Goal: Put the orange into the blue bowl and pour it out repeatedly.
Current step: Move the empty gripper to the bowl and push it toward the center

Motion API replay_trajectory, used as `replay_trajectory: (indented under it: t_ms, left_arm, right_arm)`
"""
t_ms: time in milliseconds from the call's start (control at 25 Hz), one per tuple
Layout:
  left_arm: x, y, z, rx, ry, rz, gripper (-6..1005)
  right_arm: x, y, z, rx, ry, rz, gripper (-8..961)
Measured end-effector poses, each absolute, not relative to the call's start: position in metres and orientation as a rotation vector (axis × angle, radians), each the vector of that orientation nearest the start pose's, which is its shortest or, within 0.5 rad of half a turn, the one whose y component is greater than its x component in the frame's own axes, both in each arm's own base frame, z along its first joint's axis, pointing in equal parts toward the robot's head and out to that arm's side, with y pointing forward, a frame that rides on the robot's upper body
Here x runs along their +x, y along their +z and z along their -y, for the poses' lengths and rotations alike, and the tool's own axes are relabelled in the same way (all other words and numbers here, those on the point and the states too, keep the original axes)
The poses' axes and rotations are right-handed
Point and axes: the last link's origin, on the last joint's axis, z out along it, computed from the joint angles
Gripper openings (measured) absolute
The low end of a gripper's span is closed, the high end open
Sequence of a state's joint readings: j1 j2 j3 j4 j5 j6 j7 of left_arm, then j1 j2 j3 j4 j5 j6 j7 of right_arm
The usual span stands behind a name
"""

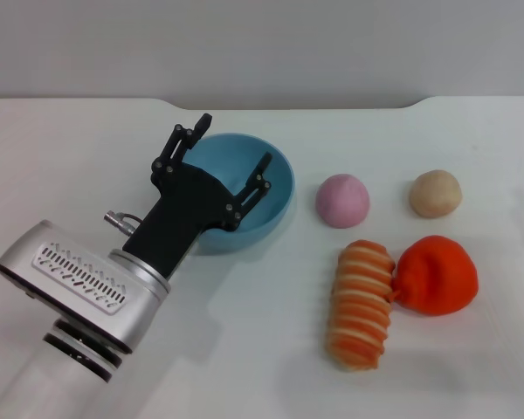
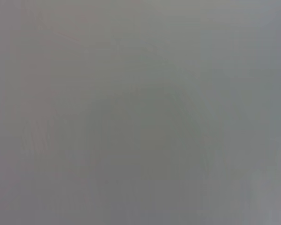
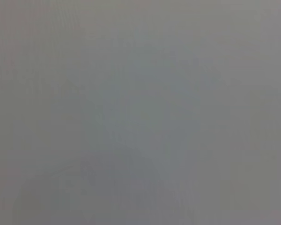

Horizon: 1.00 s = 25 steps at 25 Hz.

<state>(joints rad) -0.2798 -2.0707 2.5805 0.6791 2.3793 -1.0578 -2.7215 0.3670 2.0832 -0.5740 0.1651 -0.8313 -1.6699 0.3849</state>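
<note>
Step in hand, as judged: bowl empty, orange not yet loaded. Left pincer (image 1: 225, 170) hovers over the near-left rim of the round light-blue plastic bowl (image 1: 275, 179), fingers spread wide, gripping nothing (rim contact unclear). The bright red-orange soft toy orange (image 1: 438, 275) lies on the white desk (image 1: 244, 349), well right of the pincer, touching a striped orange-and-cream roll (image 1: 361, 303). Next: reach across, grasp orange. Right pincer not seen.
</note>
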Motion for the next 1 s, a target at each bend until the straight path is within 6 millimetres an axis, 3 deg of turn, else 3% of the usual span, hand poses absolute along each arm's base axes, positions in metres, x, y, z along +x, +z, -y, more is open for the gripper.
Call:
replay_trajectory:
  t_ms: [360, 600, 880, 1000]
  left_arm:
    - [-0.221, -0.102, -0.277, -1.941, -0.701, 0.090, 793]
    - [-0.210, -0.096, -0.284, -1.886, -0.795, 0.303, 793]
    - [-0.189, -0.081, -0.321, -1.947, -0.712, 0.479, 793]
    - [-0.177, -0.062, -0.343, -1.994, -0.645, 0.541, 793]
  right_arm:
    - [0.332, 0.009, -0.260, -1.408, 1.057, -0.558, 769]
    - [0.333, 0.010, -0.260, -1.400, 1.057, -0.556, 767]
    - [0.334, 0.010, -0.260, -1.402, 1.048, -0.563, 768]
    - [0.334, 0.010, -0.260, -1.402, 1.049, -0.563, 769]
